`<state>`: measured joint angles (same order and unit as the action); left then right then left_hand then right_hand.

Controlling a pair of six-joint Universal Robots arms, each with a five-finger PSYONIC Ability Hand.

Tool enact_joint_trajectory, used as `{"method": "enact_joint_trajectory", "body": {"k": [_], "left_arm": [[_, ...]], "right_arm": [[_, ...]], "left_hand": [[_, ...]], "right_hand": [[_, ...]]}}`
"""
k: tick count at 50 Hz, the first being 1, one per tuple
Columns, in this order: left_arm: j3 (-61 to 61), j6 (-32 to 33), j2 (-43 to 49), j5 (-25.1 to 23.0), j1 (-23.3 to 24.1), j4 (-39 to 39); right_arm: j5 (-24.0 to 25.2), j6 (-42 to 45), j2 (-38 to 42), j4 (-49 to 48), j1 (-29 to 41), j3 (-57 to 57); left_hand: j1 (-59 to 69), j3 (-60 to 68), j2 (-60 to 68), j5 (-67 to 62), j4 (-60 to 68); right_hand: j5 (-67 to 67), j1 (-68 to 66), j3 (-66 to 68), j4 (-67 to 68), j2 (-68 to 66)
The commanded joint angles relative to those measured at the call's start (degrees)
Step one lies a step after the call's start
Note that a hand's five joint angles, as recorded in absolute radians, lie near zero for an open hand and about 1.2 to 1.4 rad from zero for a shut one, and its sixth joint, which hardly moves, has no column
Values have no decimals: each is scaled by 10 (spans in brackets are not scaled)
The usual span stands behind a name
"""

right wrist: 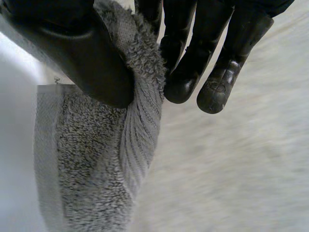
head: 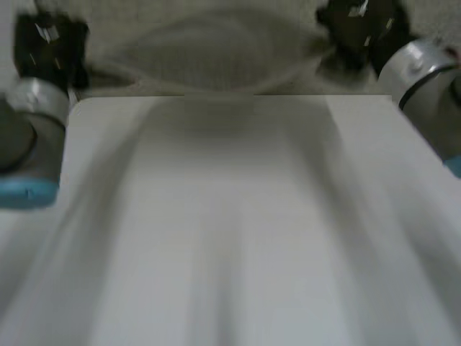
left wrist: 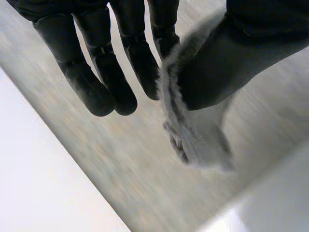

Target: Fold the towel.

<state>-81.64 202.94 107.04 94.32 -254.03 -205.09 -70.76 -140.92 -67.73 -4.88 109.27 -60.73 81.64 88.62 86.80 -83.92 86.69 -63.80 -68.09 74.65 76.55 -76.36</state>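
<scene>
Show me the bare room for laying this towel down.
The whole white table is bare, from its far edge to the near side. It is crowded only at the far edge, where the towel hangs stretched between the left hand and the right hand, each pinching one end.

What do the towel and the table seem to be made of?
Towel: grey terry cloth, likely cotton; fuzzy looped pile with a flat woven band near its edge. Table: smooth white top, perhaps laminate or painted board; no grain shows, so uncertain.
</scene>
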Motion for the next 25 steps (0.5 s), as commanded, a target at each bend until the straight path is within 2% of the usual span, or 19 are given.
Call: {"method": "enact_joint_trajectory", "body": {"k": [1, 5, 7, 10, 16, 18, 21, 25], "left_arm": [[-187, 3, 2, -24, -28, -102], [-244, 4, 5, -37, -30, -138], [-279, 10, 5, -50, -31, -153], [-295, 20, 2, -59, -33, -154], [-300, 30, -1, -61, -36, -153], [-299, 31, -2, -61, -37, -153], [-299, 31, -3, -61, -38, -153], [-300, 29, -5, -61, -41, -154]], "right_arm": [[44, 75, 67, 51, -12, -71], [47, 137, 100, 70, -19, -104], [42, 197, 124, 80, -30, -128], [39, 223, 138, 83, -35, -142], [35, 211, 137, 83, -40, -163], [34, 181, 132, 83, -41, -178], [34, 160, 129, 83, -41, -183], [25, 81, 113, 82, -41, -195]], "left_hand": [[-16, -86, -68, 139, -67], [-16, -86, -68, 139, -67], [-16, -86, -68, 139, -67], [-16, -86, -68, 139, -67], [-16, -86, -68, 139, -67], [-16, -86, -68, 139, -67], [-16, -86, -68, 139, -67], [-16, -86, -68, 139, -67]], "right_hand": [[-62, -119, 54, 35, -36], [-62, -119, 54, 35, -36], [-28, -85, 19, 0, -2], [30, -27, -38, -57, 55], [139, 82, -148, -167, 165], [230, 173, -238, -257, 255], [270, 213, -279, -298, 296], [358, 301, -366, -385, 383]]}}
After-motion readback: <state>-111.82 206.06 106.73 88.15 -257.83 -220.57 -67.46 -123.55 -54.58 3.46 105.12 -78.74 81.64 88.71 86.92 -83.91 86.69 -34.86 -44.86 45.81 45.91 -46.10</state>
